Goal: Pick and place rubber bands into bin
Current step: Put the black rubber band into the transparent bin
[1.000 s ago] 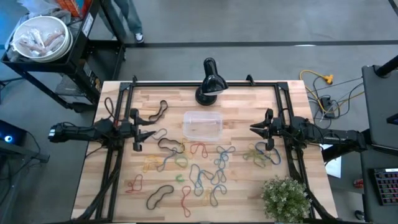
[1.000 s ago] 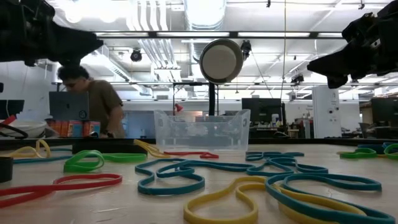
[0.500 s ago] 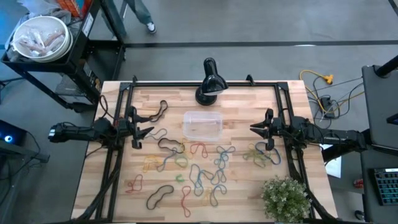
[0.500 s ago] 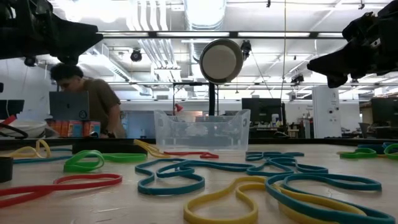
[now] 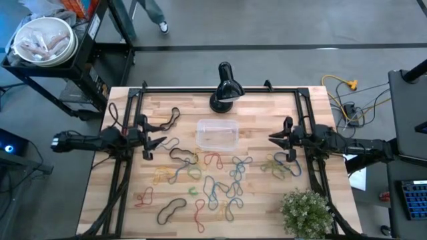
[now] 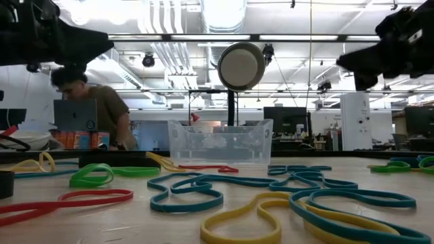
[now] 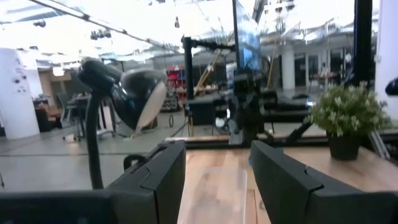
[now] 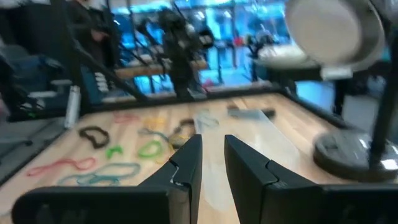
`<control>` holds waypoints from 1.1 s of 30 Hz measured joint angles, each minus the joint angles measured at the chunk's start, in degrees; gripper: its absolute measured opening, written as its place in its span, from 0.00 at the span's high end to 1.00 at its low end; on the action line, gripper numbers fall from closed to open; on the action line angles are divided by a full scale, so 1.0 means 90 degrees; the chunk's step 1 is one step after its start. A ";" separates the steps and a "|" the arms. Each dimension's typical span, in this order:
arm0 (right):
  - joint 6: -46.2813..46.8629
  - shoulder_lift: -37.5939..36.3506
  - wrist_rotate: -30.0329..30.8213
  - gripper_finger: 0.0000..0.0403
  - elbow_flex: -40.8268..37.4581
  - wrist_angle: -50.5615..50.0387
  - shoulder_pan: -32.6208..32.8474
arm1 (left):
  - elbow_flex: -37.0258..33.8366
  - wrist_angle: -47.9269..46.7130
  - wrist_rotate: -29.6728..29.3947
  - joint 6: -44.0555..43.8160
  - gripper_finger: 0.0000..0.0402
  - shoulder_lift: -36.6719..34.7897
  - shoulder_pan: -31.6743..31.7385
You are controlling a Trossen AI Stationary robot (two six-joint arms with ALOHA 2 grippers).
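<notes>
Many coloured rubber bands (image 5: 213,183) lie flat and loose on the wooden table, nearer than the bin; in the low view these bands (image 6: 203,186) fill the foreground. The clear bin (image 5: 217,134) stands on the table's middle, and its walls (image 6: 219,142) show upright behind the bands. My left gripper (image 5: 162,141) hovers left of the bin, open and pointing at it, with a wide gap in its wrist view (image 7: 216,174). My right gripper (image 5: 270,139) hovers right of the bin, its fingers a narrow gap apart (image 8: 212,162). Neither holds anything.
A black desk lamp (image 5: 225,87) stands at the far edge behind the bin. A potted plant (image 5: 307,210) sits at the near right corner. Black frame rails (image 5: 123,173) run along both sides. More bands (image 5: 280,165) lie below the right gripper. A person (image 6: 95,112) sits beyond the table.
My left gripper has stayed about where it was. In the low view my right gripper has risen slightly. The bands and the bin have stayed where they were.
</notes>
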 joint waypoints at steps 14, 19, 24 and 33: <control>-0.0480 0.0060 -0.0101 0.84 0.0002 0.1475 0.0000 | 0.0077 -0.0939 -0.0983 -0.0400 0.58 0.0951 0.0002; -0.0493 0.0107 -0.0096 0.84 0.0002 0.1473 0.0000 | 0.0353 -0.1145 -0.1206 -0.0695 0.58 0.1775 0.0002; -0.0486 0.0159 -0.0096 0.84 0.0002 0.1390 0.0000 | 0.0867 -0.1163 -0.1731 -0.0690 0.58 0.2494 0.0005; -0.0216 0.0496 -0.0080 0.84 0.0000 0.0924 0.0000 | 0.2524 -0.2542 -0.2626 -0.0979 0.59 0.4531 0.0038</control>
